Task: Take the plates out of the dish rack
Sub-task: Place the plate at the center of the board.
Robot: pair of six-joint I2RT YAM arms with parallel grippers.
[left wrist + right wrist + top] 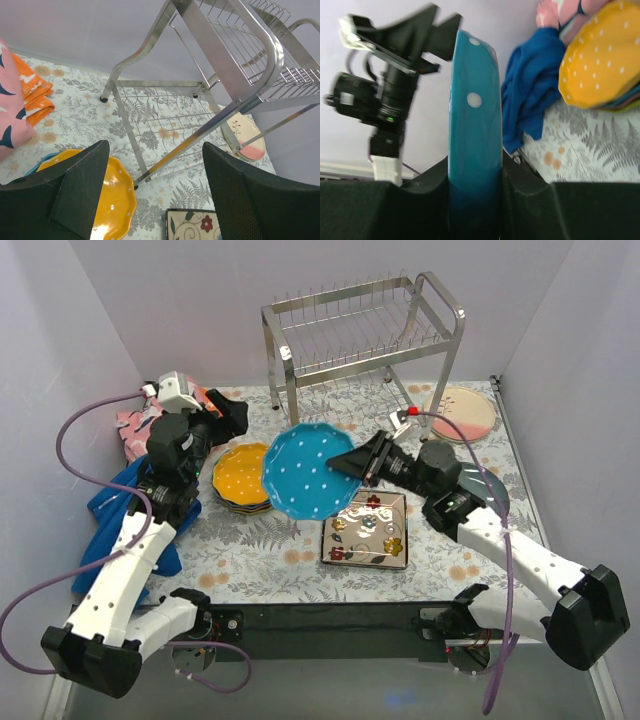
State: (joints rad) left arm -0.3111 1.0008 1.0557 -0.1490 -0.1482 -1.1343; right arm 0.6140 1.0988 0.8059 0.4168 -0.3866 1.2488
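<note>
The dish rack [360, 325] stands at the back with no plates in its slots; its legs and wires [225, 60] fill the left wrist view. My right gripper [362, 462] is shut on the right rim of a teal dotted plate [312, 472], seen edge-on [475, 125] between the right gripper's [475, 200] jaws. An orange dotted plate [243, 477] tops a small stack left of it. A square floral plate [366, 528] lies in front. A pink and cream plate [460, 412] lies at the back right. My left gripper [230, 412] hangs open and holds nothing, above the orange plate [112, 200].
A pink cloth [135, 430] and a blue cloth [115, 505] lie along the left wall. A dark plate [492, 495] shows partly under my right arm. The rack's front legs stand just behind the teal plate. Walls enclose the table on three sides.
</note>
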